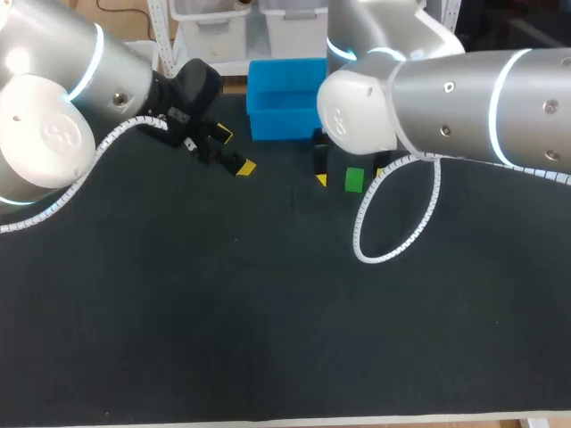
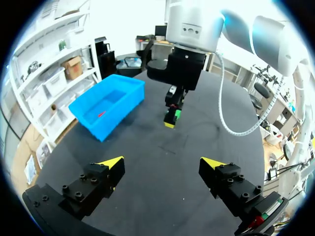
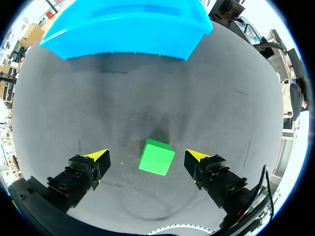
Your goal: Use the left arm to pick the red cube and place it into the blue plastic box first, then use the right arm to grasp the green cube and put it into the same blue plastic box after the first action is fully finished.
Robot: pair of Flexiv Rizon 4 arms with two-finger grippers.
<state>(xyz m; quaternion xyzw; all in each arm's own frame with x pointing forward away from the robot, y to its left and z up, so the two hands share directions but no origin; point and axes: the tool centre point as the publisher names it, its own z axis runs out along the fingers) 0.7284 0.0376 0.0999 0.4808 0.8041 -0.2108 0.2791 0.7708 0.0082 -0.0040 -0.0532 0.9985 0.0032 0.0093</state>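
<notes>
Left claw (image 2: pixel 162 164) spread and empty, hanging over the black felt-topped counter (image 1: pixel 268 312) near the open blue plastic box (image 2: pixel 123 105). Right claw (image 3: pixel 146 158) also spread, one finger each side of the small green cube (image 3: pixel 156 157), gaps both sides, no contact. The cube sits on the counter, near the box. Red cube (image 2: pixel 101 114) shows as a sliver inside the box.
</notes>
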